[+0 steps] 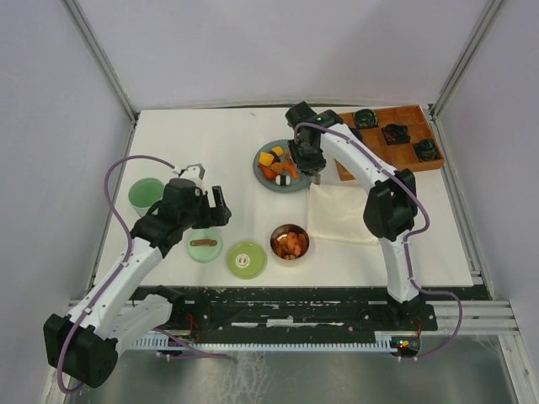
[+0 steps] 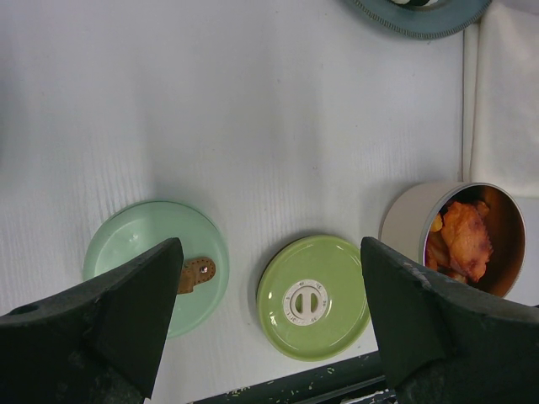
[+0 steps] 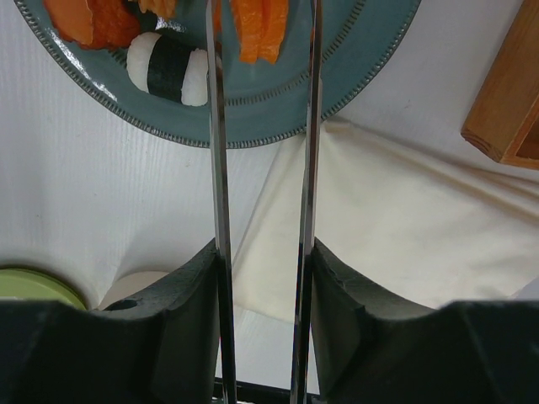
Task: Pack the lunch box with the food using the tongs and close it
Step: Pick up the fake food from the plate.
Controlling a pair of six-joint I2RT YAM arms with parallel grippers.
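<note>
Left gripper [image 1: 212,198], seen from above, hangs wide open near the mint-green canister [image 1: 146,195], while the right gripper [image 1: 305,160] reaches over the grey-blue plate [image 1: 261,164] of food [image 1: 278,166]. From the left wrist, its spread fingers [image 2: 126,311] frame the lime-green lid [image 2: 313,296], the flat lid [image 2: 135,236] to the left and the steel bowl [image 2: 413,219] with orange pieces to the right. From the right wrist, the jaws clamp the tongs [image 3: 217,168], whose blades stand apart over the plate, an orange piece between them.

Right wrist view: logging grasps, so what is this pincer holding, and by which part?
The right pincer holds the tongs, squeezing their two arms from outside, partway along.
</note>
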